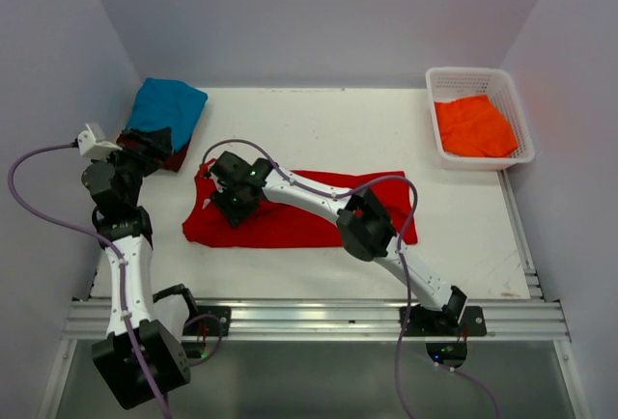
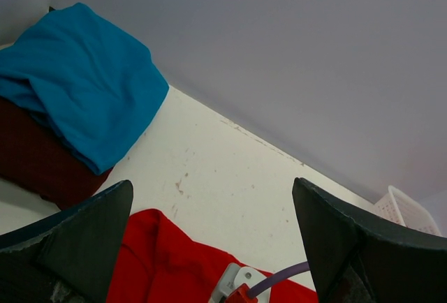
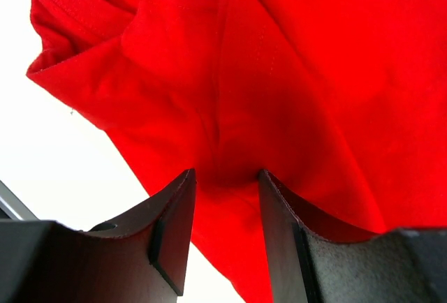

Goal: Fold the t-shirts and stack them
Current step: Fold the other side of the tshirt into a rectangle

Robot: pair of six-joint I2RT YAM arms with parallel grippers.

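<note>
The red t-shirt lies flat in the middle of the white table, its long axis running left to right and one crumpled end at the left. The cloth is soft and matt, with a stitched hem and creases that draw toward one spot. The right gripper is over that left end. Its dark fingers stand partway apart with a gathered ridge of red cloth between them, though whether they truly clamp it I cannot tell. The right arm crosses over the shirt and hides its middle.

At the far left corner a folded teal t-shirt rests on a maroon t-shirt. The left gripper hangs just beside that stack, spread wide and holding nothing. At the far right, an orange t-shirt lies rumpled in a white lattice basket.
</note>
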